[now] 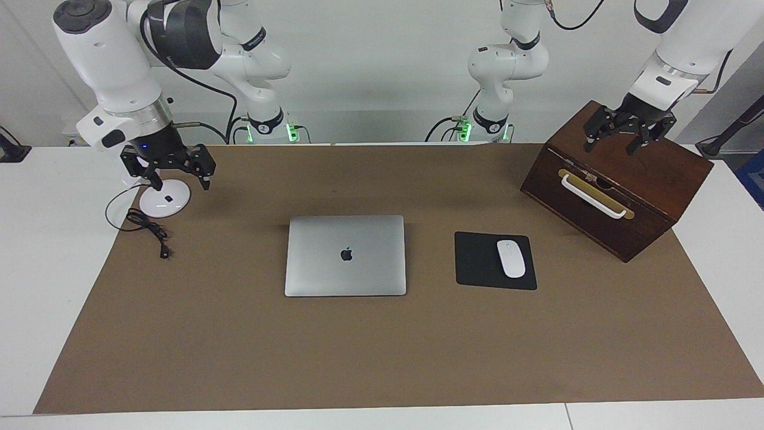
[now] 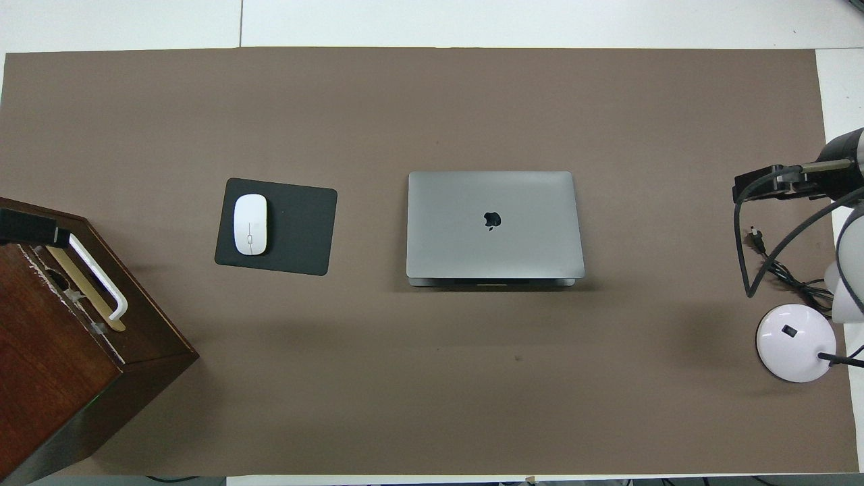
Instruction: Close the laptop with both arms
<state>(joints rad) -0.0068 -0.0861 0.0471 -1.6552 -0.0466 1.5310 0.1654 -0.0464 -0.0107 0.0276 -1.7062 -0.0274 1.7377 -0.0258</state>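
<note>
The only mark that can be made out is a dark apple logo, centred on the lid of the laptop (image 1: 345, 255); it shows in both the facing and overhead views. It is a sign only, with no words or numbers beside it. There is lettering on a dark band of the right arm (image 1: 179, 36), but it cannot be read. The mouse (image 1: 511, 258), the pad (image 1: 477, 263) and the wooden box (image 1: 621, 185) show no writing.

Both arms raised apart, left gripper (image 1: 628, 132) and right gripper (image 1: 173, 169) open-fingered.
</note>
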